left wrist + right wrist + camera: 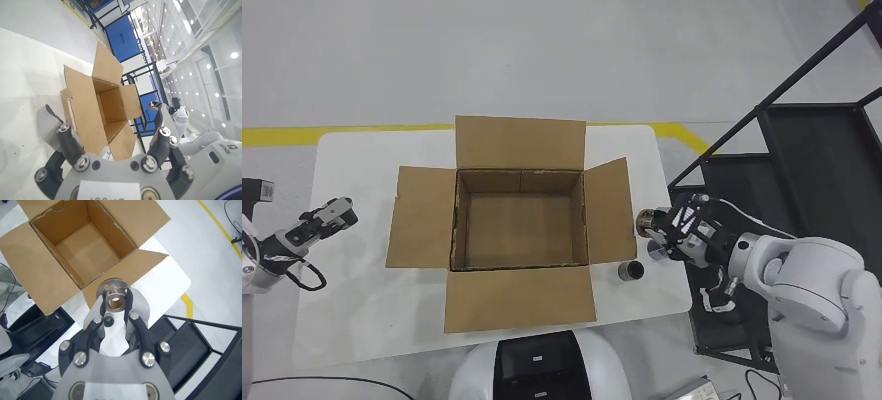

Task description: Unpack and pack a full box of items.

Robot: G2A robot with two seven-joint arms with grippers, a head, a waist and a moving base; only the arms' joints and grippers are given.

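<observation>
An open cardboard box stands mid-table with all flaps folded out; its inside looks bare. My right gripper is shut on a metal flanged bushing, held above the table just off the box's right flap. The same bushing appears in the top view at the right arm's tip. A small dark cylindrical part stands on the table below it, also seen between the fingers. My left gripper hovers open at the table's left edge, facing the box.
The white table has free room left of the box. A black metal rack stands close beside the table's right edge. A yellow floor line runs behind the table.
</observation>
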